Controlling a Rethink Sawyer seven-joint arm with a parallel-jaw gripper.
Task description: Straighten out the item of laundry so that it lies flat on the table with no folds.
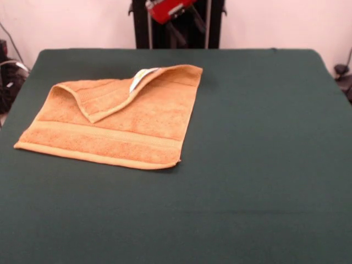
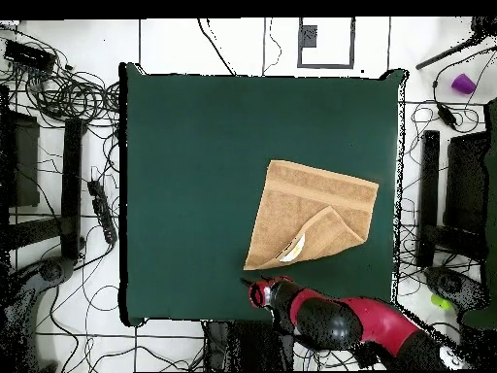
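Note:
The orange-tan towel lies on the dark green table, left of the middle and towards the far side. One far corner is folded over onto the towel as a triangular flap, with the white label showing at the fold. In the overhead view the towel has its flap and label on the side near the robot. The gripper is at the table's edge by the robot, just short of the towel's nearest corner and not touching it. A red arm part and the gripper's dark fingers show in the front view.
Cables and equipment lie on the floor around the table. Black stands flank the table's side. The robot's pedestal stands behind the far edge.

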